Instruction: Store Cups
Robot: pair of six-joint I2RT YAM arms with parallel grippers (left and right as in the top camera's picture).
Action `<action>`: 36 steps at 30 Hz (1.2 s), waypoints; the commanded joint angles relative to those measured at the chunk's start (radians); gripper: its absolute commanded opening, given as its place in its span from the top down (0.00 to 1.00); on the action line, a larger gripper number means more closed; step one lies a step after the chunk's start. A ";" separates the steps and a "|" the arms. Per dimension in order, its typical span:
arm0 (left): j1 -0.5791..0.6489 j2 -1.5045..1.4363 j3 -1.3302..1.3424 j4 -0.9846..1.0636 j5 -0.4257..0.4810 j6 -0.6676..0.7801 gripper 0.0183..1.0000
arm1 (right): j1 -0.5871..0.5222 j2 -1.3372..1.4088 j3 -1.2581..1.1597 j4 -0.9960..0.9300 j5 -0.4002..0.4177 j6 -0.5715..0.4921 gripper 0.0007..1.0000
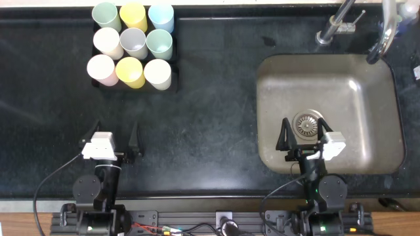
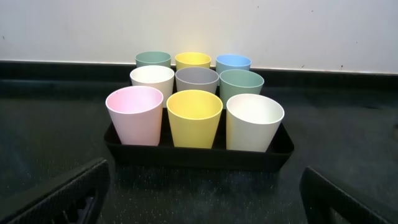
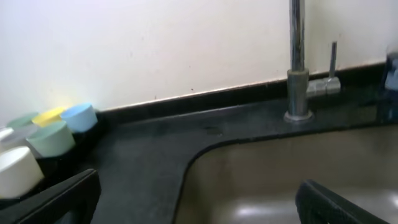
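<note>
You have the left gripper (image 1: 115, 132) and the right gripper (image 1: 305, 131) both spread wide and empty, with 9 cups (image 2: 194, 102) upright in a black tray (image 2: 199, 157) straight ahead of the left one and the sink (image 1: 354, 98) beneath the right one.

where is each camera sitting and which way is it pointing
Top view: fixed overhead, looking down on the tray of cups, sink and tap; left gripper and right gripper, both open, at the bottom.
Left wrist view: on the left arm, low, facing the tray and wall; its own fingers show.
Right wrist view: on the right arm, over the sink, facing the tap; its own fingers show.
Shared: top and left wrist show all nine cups; top and right wrist share tap and sink.
</note>
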 commanded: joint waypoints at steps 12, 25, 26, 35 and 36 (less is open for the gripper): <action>0.003 -0.005 -0.005 0.000 -0.002 -0.001 0.00 | 0.005 -0.010 -0.013 0.009 0.011 -0.288 0.00; 0.003 -0.005 -0.005 0.000 -0.002 -0.001 0.00 | 0.005 -0.010 -0.013 0.010 0.011 -0.265 0.00; 0.003 -0.005 -0.005 0.000 -0.002 -0.001 0.00 | 0.005 -0.010 -0.013 0.010 0.011 -0.265 0.00; 0.003 -0.005 -0.005 0.000 -0.002 -0.001 0.00 | 0.005 -0.009 -0.013 0.010 0.011 -0.265 0.01; 0.003 -0.005 -0.005 0.000 -0.002 -0.001 0.00 | 0.005 -0.009 -0.013 0.010 0.011 -0.265 0.00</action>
